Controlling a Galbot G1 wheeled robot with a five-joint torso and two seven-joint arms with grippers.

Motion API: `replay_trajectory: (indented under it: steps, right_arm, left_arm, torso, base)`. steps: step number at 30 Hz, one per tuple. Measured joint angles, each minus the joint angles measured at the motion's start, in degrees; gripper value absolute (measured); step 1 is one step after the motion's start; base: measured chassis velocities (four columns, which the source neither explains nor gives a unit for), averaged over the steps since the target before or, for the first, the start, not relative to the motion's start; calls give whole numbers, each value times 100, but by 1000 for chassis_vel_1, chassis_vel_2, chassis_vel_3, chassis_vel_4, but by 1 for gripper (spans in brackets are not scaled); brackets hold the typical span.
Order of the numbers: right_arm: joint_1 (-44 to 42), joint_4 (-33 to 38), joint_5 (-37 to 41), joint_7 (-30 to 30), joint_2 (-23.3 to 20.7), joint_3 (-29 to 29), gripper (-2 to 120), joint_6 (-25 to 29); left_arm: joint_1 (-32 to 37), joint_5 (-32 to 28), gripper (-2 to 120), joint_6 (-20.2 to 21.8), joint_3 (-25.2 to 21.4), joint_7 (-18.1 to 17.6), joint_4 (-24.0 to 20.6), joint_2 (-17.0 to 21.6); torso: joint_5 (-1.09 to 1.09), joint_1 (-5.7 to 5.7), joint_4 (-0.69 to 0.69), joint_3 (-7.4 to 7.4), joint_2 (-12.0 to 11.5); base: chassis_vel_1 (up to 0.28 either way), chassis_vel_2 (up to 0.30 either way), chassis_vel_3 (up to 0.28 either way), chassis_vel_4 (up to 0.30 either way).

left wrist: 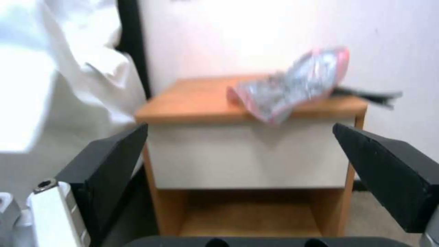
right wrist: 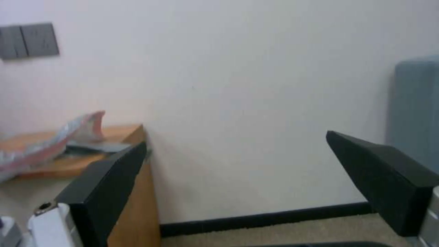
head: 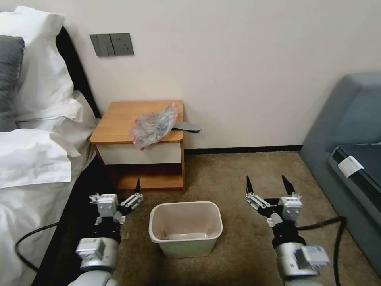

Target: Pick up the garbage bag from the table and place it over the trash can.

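Garbage bag (head: 154,126): crumpled on table (head: 119,123), right-front part, one edge hanging over drawer front; dark flat item (head: 187,126) (unidentifiable) just right of it.
Trash can (head: 185,227): on carpet, near side of table, btwn both hands.
Left hand (head: 134,194): low, left of can, fingers spread, holding nothing.
Right hand (head: 268,186): right of can, released, holding nothing.

Open carpet (head: 238,174) between table (head: 119,123) and trash can (head: 185,228)
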Motion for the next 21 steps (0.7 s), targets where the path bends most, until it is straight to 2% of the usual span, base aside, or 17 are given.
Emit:
replay_trajectory:
  steps: [2,12,21]
  right_arm:
    - [-41,61,19,38,19,-22,100,4]
    - [40,-28,202,50,-10,-19,100,-41]
    - [385,-135,1443,48,-353,33,100,-580]
  left_arm:
    - [263,-43,100,56,-68,-25,-217,-48]
    - [260,-103,100,87,-105,65,-244,-52]
    - [182,-145,100,94,-122,88,-213,-34]
  torso:
    - [5,-1,2,0,0]
    - [2,0,1,0,0]
    - [2,0,1,0,0]
  base:
    - [0,0,0,0]
    - [0,0,0,0]
    - [0,0,0,0]
